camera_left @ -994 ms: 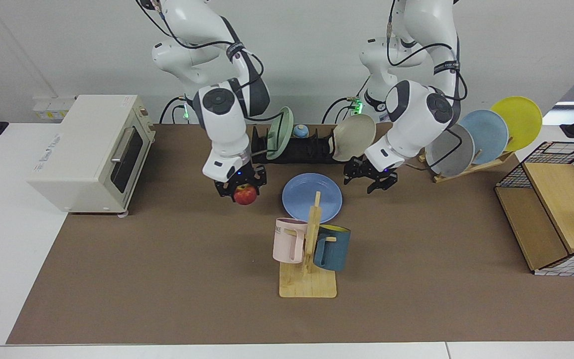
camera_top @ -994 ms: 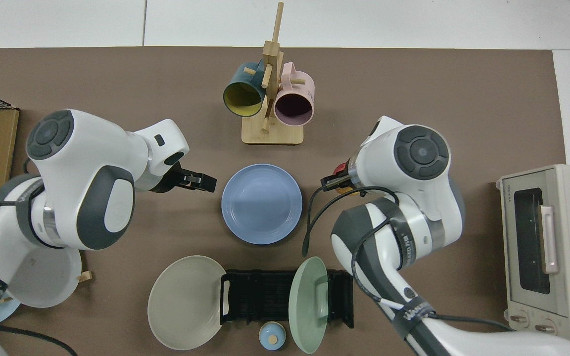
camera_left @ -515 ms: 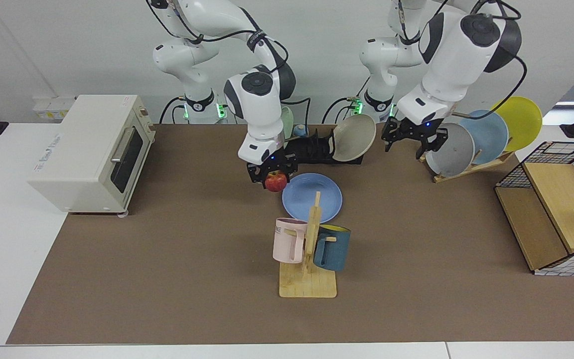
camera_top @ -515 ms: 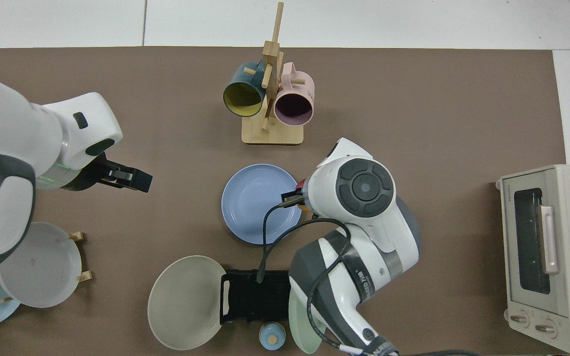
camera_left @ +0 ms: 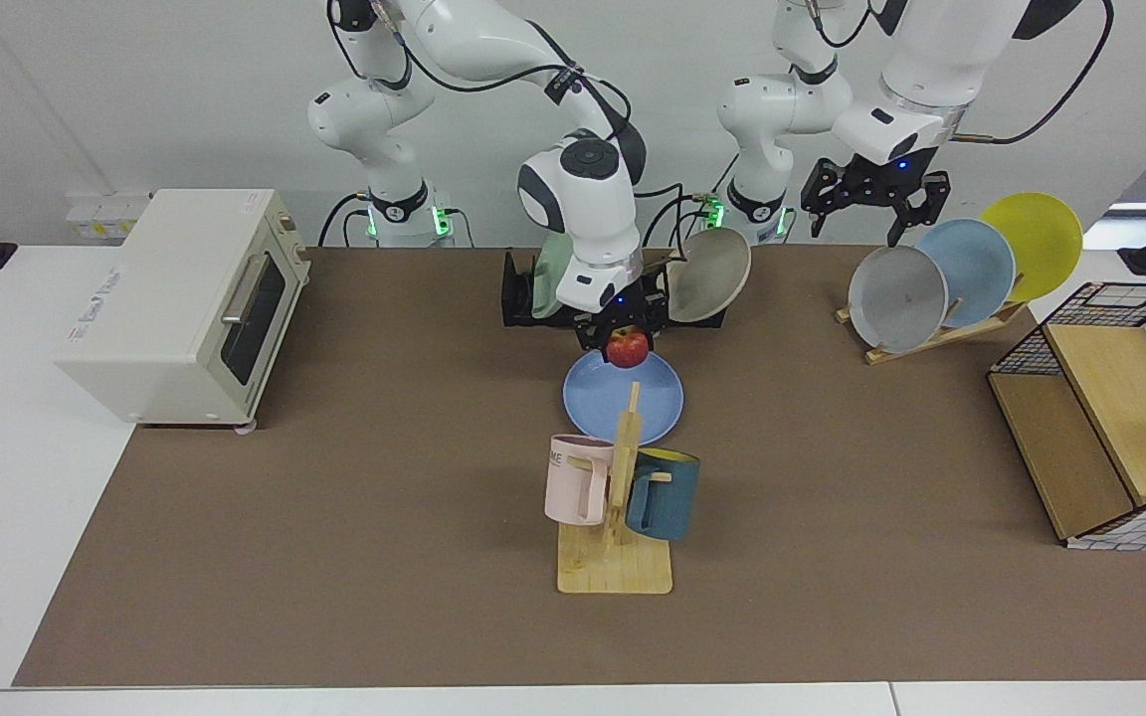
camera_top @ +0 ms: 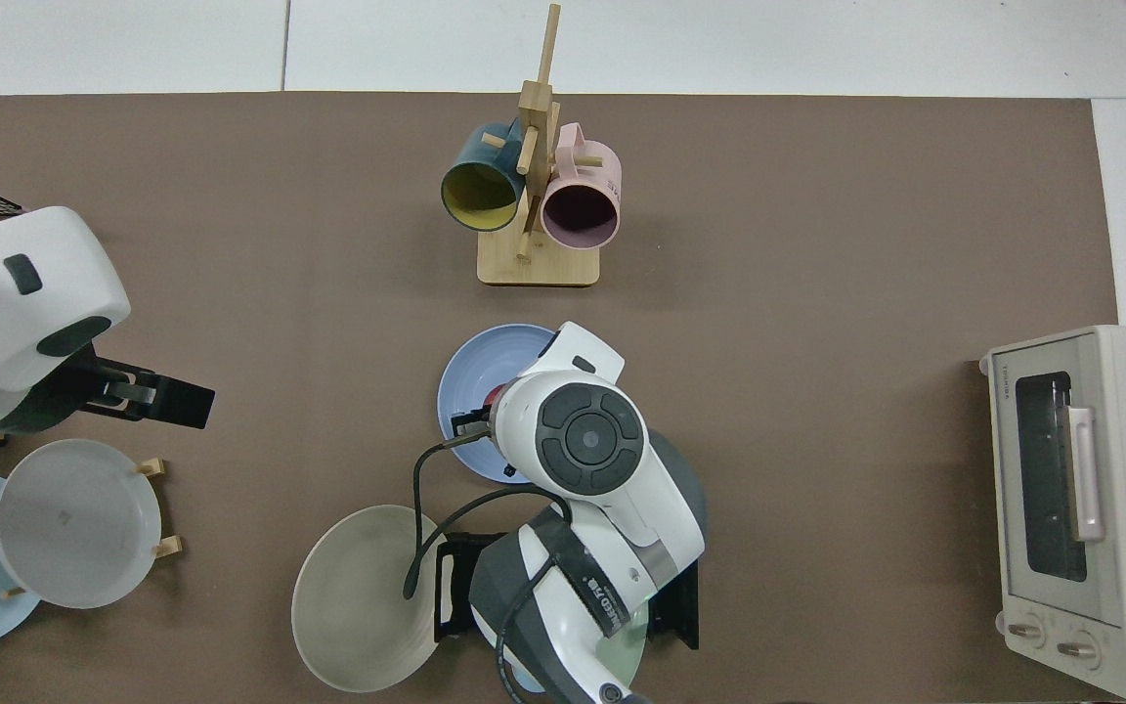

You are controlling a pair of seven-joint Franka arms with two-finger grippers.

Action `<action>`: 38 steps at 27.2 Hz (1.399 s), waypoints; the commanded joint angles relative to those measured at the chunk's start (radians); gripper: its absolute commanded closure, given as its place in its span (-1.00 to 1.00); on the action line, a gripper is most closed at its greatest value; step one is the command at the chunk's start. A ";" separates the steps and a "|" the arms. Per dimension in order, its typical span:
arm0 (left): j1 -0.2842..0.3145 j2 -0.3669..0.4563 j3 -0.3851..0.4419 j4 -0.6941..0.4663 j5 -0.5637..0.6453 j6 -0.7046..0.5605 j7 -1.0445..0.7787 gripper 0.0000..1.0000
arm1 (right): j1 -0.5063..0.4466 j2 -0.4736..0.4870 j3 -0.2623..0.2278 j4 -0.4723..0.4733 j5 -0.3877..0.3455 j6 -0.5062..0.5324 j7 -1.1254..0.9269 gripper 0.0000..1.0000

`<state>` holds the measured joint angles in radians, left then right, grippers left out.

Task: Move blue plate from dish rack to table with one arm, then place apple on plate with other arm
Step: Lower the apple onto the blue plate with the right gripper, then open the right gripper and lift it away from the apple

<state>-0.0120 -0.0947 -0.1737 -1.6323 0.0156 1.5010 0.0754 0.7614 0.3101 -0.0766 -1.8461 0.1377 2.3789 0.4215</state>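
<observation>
The right end effector [camera_left: 625,336] hangs over the far part of the blue plate [camera_left: 623,398], its fingers clamped on the apple [camera_left: 628,348]. The plate lies flat on the brown mat of the bench [camera_left: 334,557], just in front of the black dish rack [camera_left: 523,298], which holds a green plate and a beige plate [camera_left: 707,288]. From above, only a sliver of the apple [camera_top: 493,393] shows beside the arm's wrist, over the plate [camera_top: 480,376].

The apple appears to sit above the plate's far side rather than its centre, and it looks to be off the surface. If it is let go from that height, it can bounce or roll over the shallow rim toward the dish rack. A descent that runs too far can press the fruit into the plate and shift it on the mat. The wooden mug stand [camera_left: 616,517] stands just on the near side of the plate, so a rolling apple may also end against it.

Half a second ago the apple was held just outside the plate's edge on the toaster oven [camera_left: 185,298] side; it now hangs over the plate. The left end effector [camera_left: 871,199], fingers spread and empty, was low beside the grey plate [camera_left: 896,298] on the wooden plate rack; it has since risen clear above that rack, well away from the blue plate.
</observation>
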 commanded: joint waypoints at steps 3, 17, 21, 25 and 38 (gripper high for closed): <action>0.020 -0.005 0.019 -0.001 0.020 -0.027 -0.014 -1.00 | -0.020 0.080 -0.006 0.027 0.025 0.072 -0.207 1.00; 0.023 -0.014 0.031 0.005 0.020 -0.025 -0.016 -1.00 | -0.010 0.126 -0.006 0.028 0.033 0.137 -0.210 1.00; 0.023 -0.022 0.030 0.005 0.020 -0.038 -0.019 -1.00 | -0.002 0.126 -0.006 0.018 0.060 0.135 -0.207 0.81; 0.024 -0.022 0.043 0.005 0.001 -0.047 -0.022 -1.00 | -0.004 0.126 -0.006 0.015 0.060 0.135 -0.208 0.60; 0.037 -0.022 0.046 0.006 -0.033 -0.050 -0.032 -1.00 | -0.005 0.122 -0.006 -0.012 0.060 0.132 -0.218 -0.09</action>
<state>0.0101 -0.1068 -0.1290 -1.6312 0.0046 1.4761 0.0546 0.7570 0.4330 -0.0837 -1.8475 0.1712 2.4981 0.2405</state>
